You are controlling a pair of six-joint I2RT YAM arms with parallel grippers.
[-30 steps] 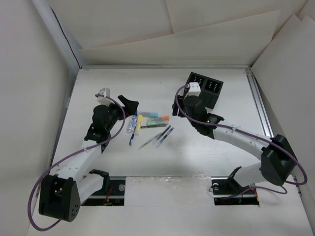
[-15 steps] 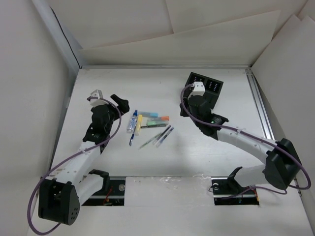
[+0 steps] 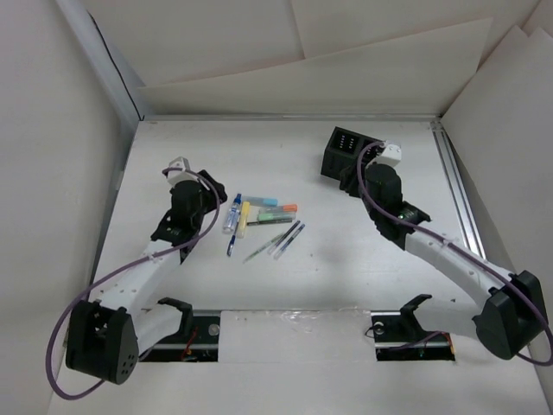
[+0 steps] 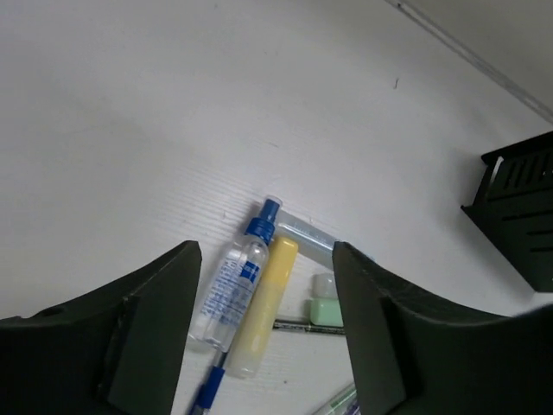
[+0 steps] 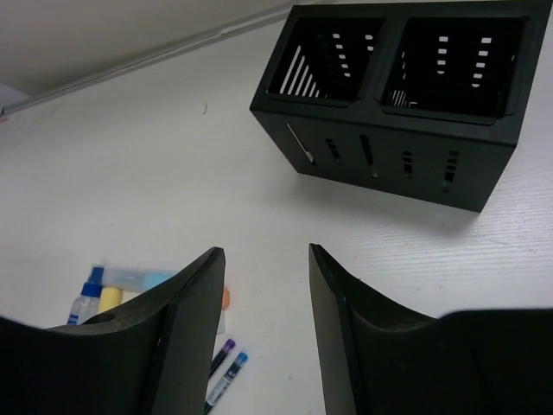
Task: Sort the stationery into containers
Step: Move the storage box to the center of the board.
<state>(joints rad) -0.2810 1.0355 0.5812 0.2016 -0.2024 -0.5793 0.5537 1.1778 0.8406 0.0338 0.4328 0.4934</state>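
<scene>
The stationery lies in a loose pile [image 3: 259,220] mid-table: a clear bottle-like pen with a blue cap [image 4: 232,290], a yellow marker [image 4: 263,316], a blue pen [image 4: 206,396], a green marker [image 4: 327,309], a light-blue-capped marker, an orange-capped marker [image 3: 278,208], and two clear pens with dark caps [image 5: 223,370]. The black two-compartment organiser [image 3: 339,158] stands at the back right, both compartments empty in the right wrist view [image 5: 397,112]. My left gripper [image 4: 263,252] is open, hovering above the pile's left end. My right gripper [image 5: 265,252] is open and empty, just in front of the organiser.
White walls enclose the table on the left, back and right. A metal rail [image 3: 456,186] runs along the right side. The arm bases and their mounting plates [image 3: 294,333] sit at the near edge.
My left gripper has swung down and a little left, and now points at the pile's left end. My right wrist has moved right and back, uncovering the organiser's left compartment.
</scene>
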